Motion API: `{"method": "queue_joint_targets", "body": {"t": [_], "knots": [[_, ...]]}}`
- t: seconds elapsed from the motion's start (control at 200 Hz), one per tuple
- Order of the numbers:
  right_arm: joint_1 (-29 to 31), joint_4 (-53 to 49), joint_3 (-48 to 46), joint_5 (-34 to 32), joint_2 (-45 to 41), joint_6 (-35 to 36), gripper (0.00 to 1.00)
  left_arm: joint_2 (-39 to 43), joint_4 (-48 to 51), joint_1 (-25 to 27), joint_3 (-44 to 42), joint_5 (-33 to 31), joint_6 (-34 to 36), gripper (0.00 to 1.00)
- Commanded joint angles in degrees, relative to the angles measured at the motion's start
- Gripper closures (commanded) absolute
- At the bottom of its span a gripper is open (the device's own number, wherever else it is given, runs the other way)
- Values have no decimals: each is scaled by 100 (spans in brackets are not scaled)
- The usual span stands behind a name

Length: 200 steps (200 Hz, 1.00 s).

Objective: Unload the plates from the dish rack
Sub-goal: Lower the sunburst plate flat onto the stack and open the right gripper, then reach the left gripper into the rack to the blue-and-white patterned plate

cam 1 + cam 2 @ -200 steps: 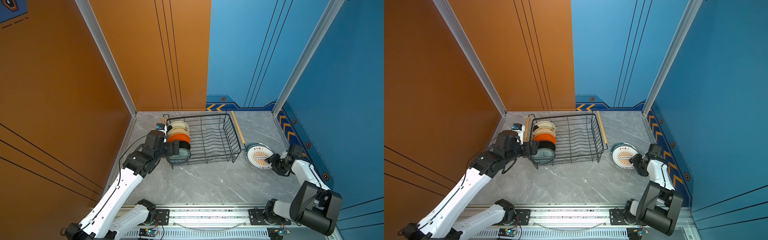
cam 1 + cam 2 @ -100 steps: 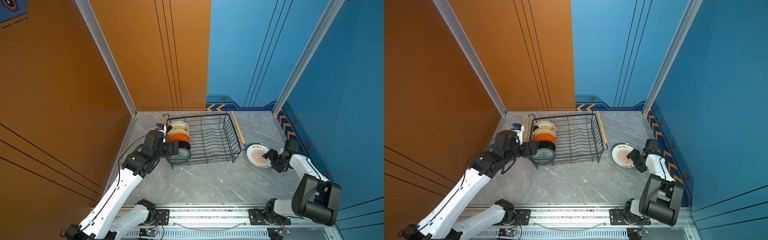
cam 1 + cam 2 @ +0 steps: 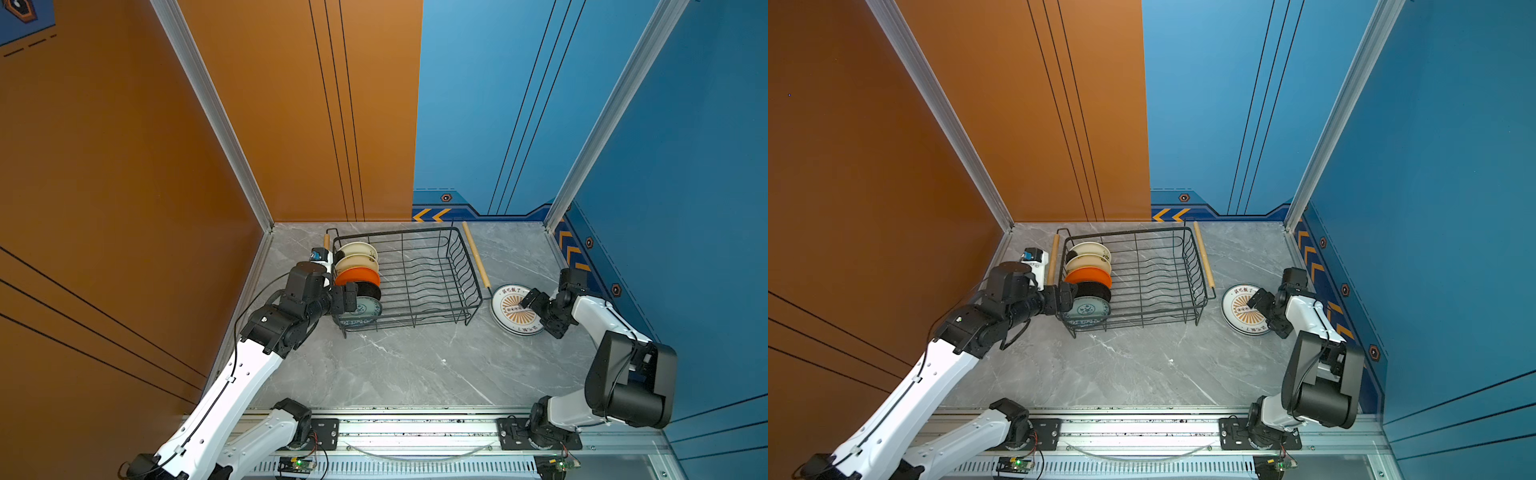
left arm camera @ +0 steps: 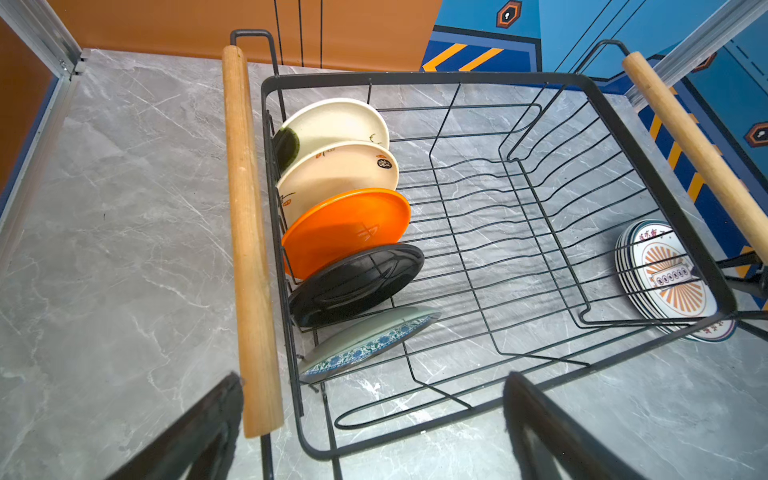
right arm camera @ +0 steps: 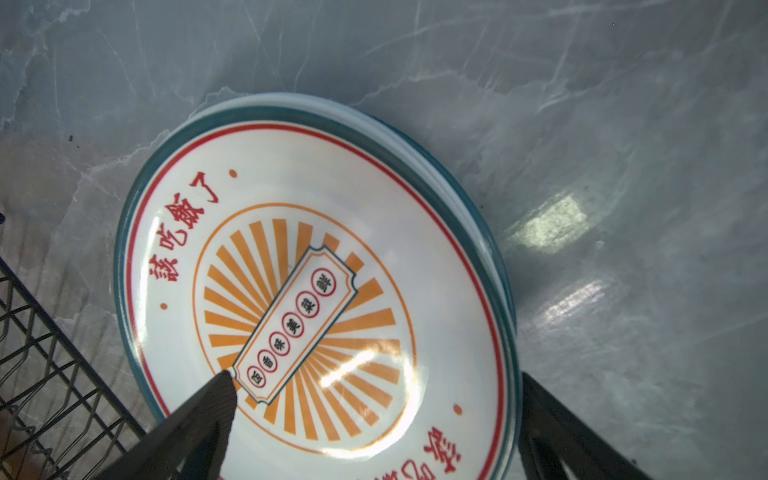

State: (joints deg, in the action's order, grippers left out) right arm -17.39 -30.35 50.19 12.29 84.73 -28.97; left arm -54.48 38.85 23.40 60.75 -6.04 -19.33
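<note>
The right gripper (image 3: pixel 540 316) has spread its jaws wide since a second ago at the sunburst plate (image 3: pixel 512 309). The plate lies flat on top of a small stack on the grey marbled table (image 3: pixel 415 365), just beside the right end of the dish rack (image 4: pixel 415 77). One black finger sits over the plate's glossy face, the other outside its teal rim. The left gripper (image 3: pixel 350 296), unmoved, wide open and empty, hovers at the rack's left end by the wooden handle (image 4: pixel 249 232). Five plates stand on edge there in the black wire slots: two matte cream plates (image 4: pixel 336 170), an orange plate (image 4: pixel 349 228), a black plate (image 4: pixel 357 278) and, nearest the gripper, a grey-green plate (image 4: pixel 374 338) with a blue-patterned rim. The job looks no further on than a second ago, with the same five plates still in the rack. The next pick likely calls for closing on a thin upright rim and lifting it clear of the wires.
</note>
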Motion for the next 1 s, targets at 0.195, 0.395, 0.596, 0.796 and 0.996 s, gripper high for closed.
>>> {"method": "queue_joint_targets", "body": {"t": [0.195,0.395,0.596,0.796,0.996], "knots": [[93,-129,65,-267,-320,102,0,-26,188,-35,161,425,550,2],[48,-214,-70,-202,-915,120,0,-484,603,236,628,525,1230,2],[76,-105,-75,57,-1452,61,0,-889,947,780,1246,144,2338,2],[99,-19,95,229,-1653,32,0,-1398,1415,1067,1616,-453,3586,2],[82,239,157,649,-1559,-26,0,-2057,1968,1151,1708,-538,4569,0]]}}
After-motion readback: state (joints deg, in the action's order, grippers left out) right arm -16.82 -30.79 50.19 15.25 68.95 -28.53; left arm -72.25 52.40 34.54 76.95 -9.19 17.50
